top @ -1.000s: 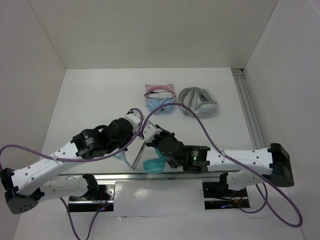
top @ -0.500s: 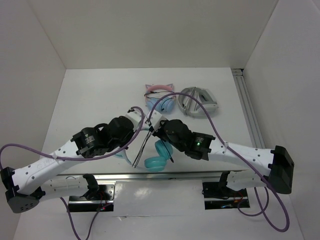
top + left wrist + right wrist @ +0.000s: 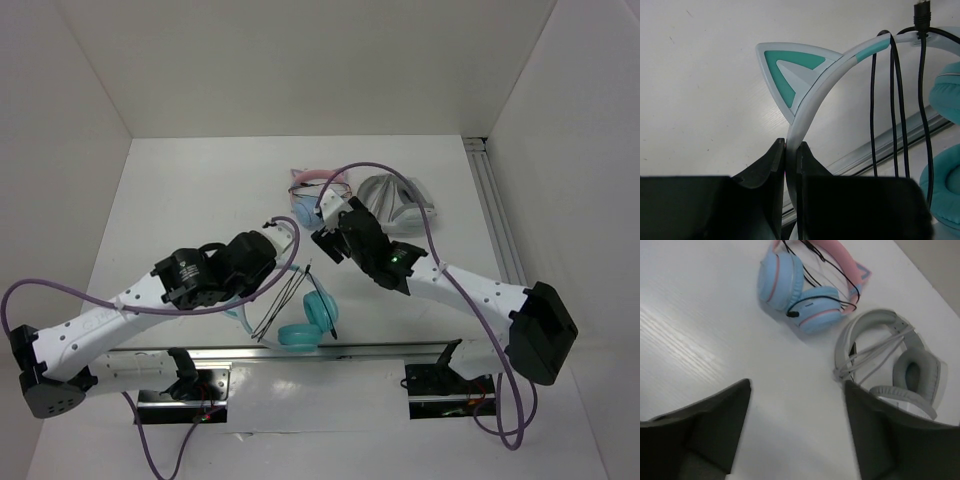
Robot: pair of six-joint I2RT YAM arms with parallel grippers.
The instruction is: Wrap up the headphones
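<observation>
Teal headphones (image 3: 320, 308): left gripper (image 3: 791, 145) pinches headband (image 3: 805, 107); right gripper (image 3: 797, 390) spread, empty. Risk: unheld cable (image 3: 873, 115) loops slipping off, lower centre.

The white wood-grain bench (image 3: 180, 210) carries two headsets toward its far side: a pink-banded cat-ear pair (image 3: 815, 315) with light blue cups and, just beside it, a grey-white pair (image 3: 912, 370). The teal headphones (image 3: 320, 308) hang at its near edge; whether they touch the bench is unclear.

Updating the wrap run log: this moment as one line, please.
left claw: shut on pale headband of teal cat-ear headphones | thin dark cable: looped over headband | right claw: open, empty, facing pink-banded headphones, grey-white headphones
</observation>
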